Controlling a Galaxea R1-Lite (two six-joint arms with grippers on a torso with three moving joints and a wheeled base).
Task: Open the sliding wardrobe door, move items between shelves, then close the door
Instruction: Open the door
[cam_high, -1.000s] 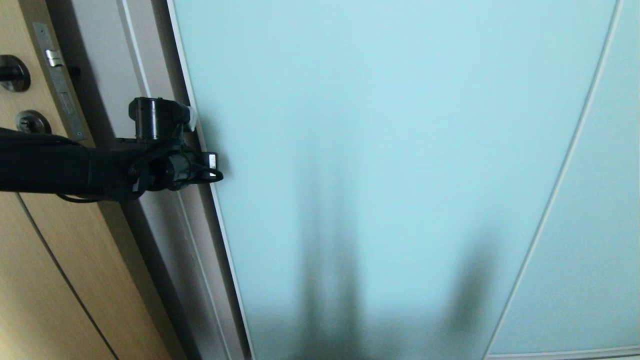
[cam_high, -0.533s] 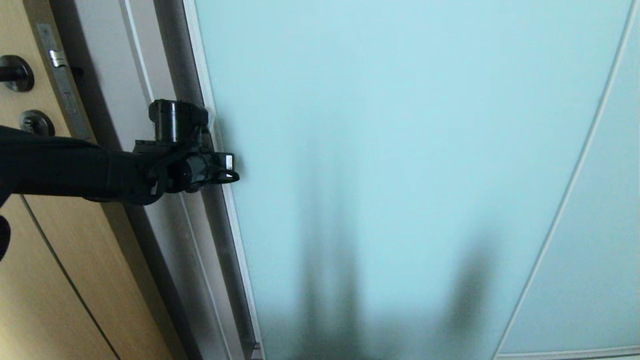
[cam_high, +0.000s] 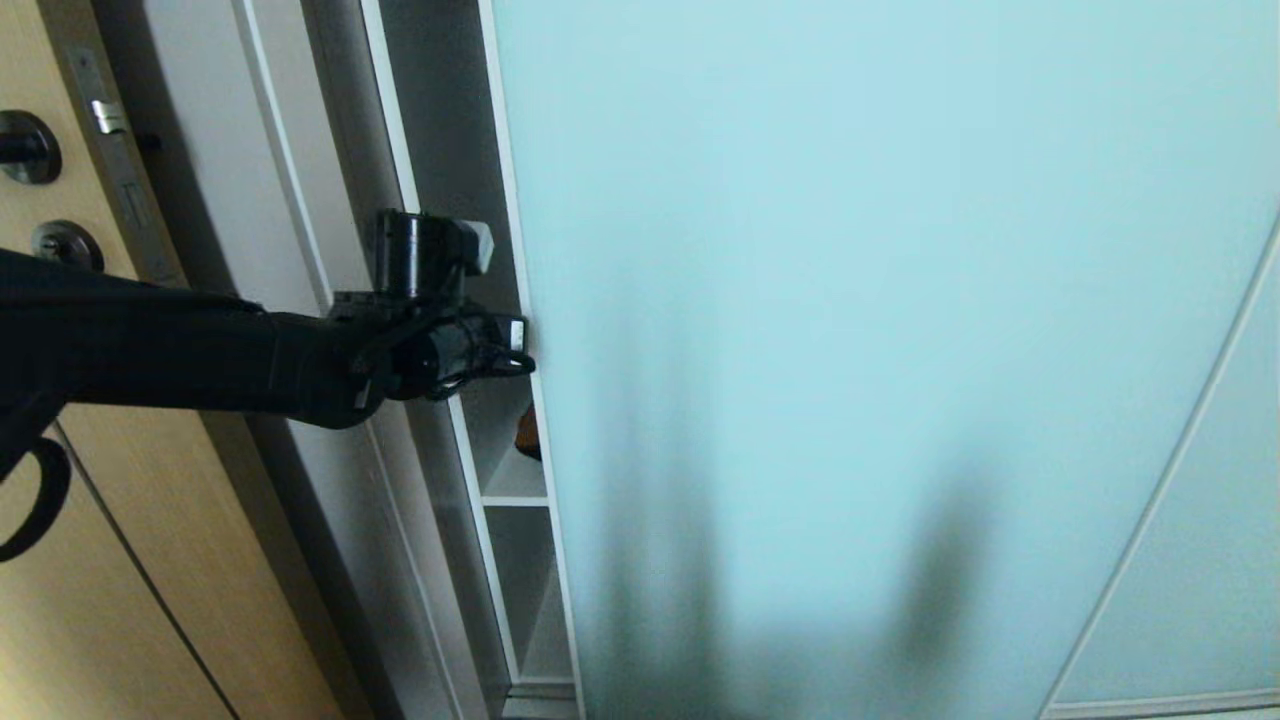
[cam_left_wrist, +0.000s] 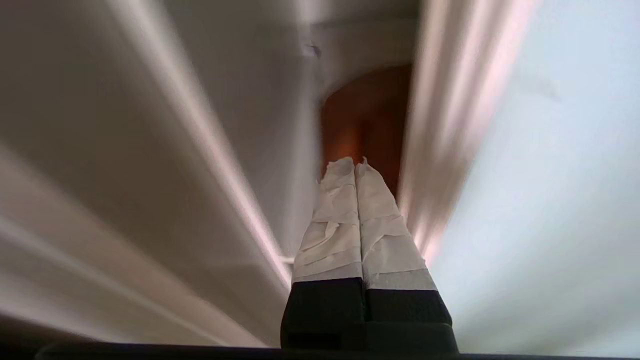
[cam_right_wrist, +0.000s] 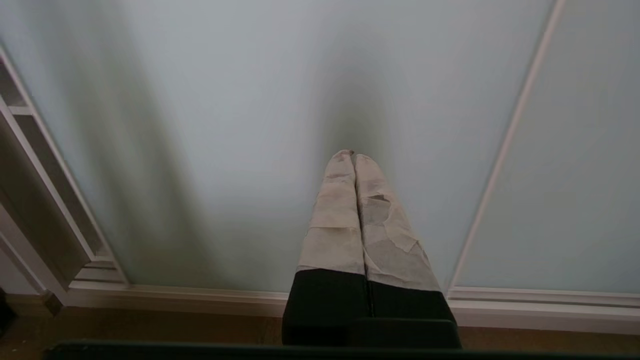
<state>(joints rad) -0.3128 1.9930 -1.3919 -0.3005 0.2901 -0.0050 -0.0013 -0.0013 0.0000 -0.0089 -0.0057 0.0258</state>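
So we're looking at the sliding wardrobe door (cam_high: 850, 300), the big frosted aqua glass panel, and it's slid partway open: there's a narrow gap along its left edge where the white wardrobe interior shows. Our left gripper (cam_high: 520, 345) is right at that left edge of the door, at the slim pale frame, with the black arm reaching in level from the left side. In the left wrist view the taped fingers (cam_left_wrist: 340, 220) are pressed flat together with nothing between them, tips poking into the gap beside the door's frame; the view is smeared, so we can't tell for sure whether they touch the frame.

Through the gap we can see a white shelf (cam_high: 513, 488) board, and sitting on it, mostly hidden behind the door's edge, a sliver of something tan-brown, which looks like the item (cam_high: 528, 432). From the left wrist it shows as a brownish patch (cam_left_wrist: 367, 120) just past the fingertips. Too little is visible to say more about it.

Our right gripper (cam_right_wrist: 354, 156) hangs in front of the glass well above the door's bottom rail, fingers also closed tight on nothing.

Off to the left of the wardrobe there's a light wooden door (cam_high: 120, 560) with dark round knobs (cam_high: 22, 147) and a metal latch plate (cam_high: 105, 115).
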